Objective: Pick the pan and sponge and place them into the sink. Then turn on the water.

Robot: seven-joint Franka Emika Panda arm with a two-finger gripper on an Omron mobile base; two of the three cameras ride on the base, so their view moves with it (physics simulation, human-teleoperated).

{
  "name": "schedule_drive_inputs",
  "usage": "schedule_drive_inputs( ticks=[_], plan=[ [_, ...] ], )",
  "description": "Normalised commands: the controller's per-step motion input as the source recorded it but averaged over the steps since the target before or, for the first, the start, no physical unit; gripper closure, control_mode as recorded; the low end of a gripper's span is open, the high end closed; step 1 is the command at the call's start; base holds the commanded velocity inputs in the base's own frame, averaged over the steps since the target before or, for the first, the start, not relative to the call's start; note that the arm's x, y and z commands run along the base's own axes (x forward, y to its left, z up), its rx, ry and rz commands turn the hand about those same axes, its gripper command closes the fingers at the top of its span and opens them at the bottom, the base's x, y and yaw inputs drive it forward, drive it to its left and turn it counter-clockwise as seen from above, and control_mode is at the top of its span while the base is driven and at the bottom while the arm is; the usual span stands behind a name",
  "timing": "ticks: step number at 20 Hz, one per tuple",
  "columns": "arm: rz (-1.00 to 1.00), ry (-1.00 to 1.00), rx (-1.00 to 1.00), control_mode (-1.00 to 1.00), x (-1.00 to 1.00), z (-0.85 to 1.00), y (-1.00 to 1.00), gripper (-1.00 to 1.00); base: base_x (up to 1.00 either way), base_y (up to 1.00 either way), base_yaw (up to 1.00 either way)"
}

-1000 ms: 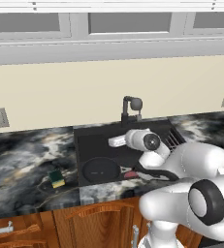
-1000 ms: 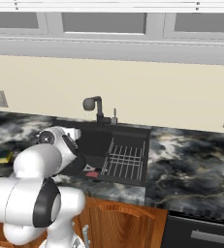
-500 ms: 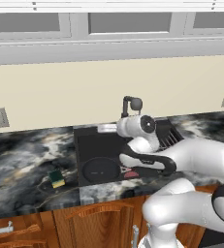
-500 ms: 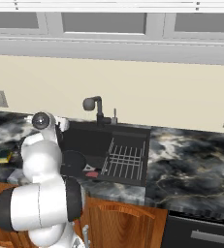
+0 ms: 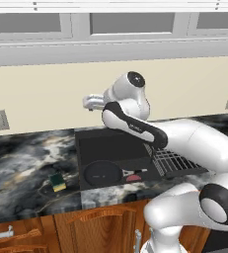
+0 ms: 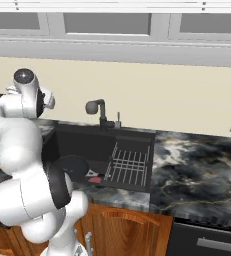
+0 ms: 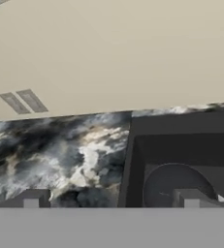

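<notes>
The pan [image 5: 102, 173] is seen lying flat at the left end of the sink [image 5: 115, 148], beside a red drain piece [image 5: 133, 177], its placement apparently complete. The sponge [image 5: 57, 182] is left on the counter [image 5: 21, 163] near its front edge, just beside the sink's left rim, presumably next to be collected. The end effector [image 7: 111, 202] is held high over counter and sink with its jaws spread wide and nothing gripped. No water is seen running from the faucet [image 6: 98, 111].
</notes>
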Motion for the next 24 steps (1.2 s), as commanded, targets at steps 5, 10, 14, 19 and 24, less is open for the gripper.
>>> schedule_drive_inputs(
  ticks=[5,10,14,19,24],
  plan=[
    [0.05,0.21,0.03,-1.00,-0.05,0.28,0.23,-1.00,0.00,0.00,0.00],
    [0.12,0.21,0.01,-1.00,-0.02,-0.12,0.12,-1.00,0.00,0.00,0.00],
    [0.17,0.15,-0.07,-1.00,-0.21,-0.61,0.16,-1.00,0.00,0.00,0.00],
    [0.22,0.07,-0.18,-1.00,-0.38,-0.67,0.29,-1.00,0.00,0.00,0.00],
    [0.20,0.00,-0.08,-1.00,-0.50,-0.24,0.27,-1.00,0.00,0.00,0.00]
  ],
)
